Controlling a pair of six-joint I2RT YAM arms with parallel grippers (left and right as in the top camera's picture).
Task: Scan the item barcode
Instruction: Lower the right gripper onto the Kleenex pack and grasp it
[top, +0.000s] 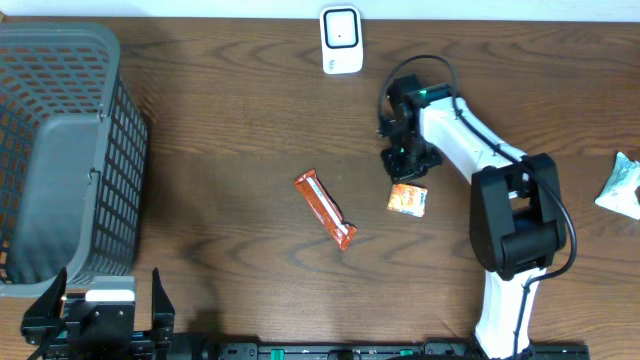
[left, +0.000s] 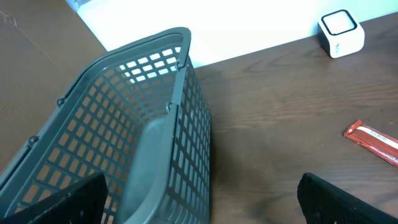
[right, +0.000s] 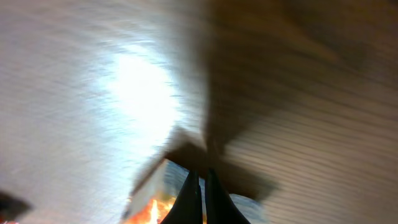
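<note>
The item, a small orange packet (top: 408, 200), lies on the dark wood table right of centre. My right gripper (top: 404, 172) reaches down onto its far edge. In the blurred right wrist view the black fingertips (right: 191, 193) are pressed together at that edge of the orange packet (right: 149, 208), so the right gripper (right: 200, 177) is shut. The white barcode scanner (top: 341, 40) stands at the table's back edge and shows at the top right as the scanner (left: 340, 32). My left gripper (left: 202, 202) hangs wide open and empty at the front left, beside the basket.
A grey plastic basket (top: 60, 150) fills the left side; its wall (left: 180, 124) is close to the left gripper. A red snack bar (top: 325, 209) lies mid-table, seen as the bar (left: 373, 140). A pale packet (top: 622, 185) sits at the right edge.
</note>
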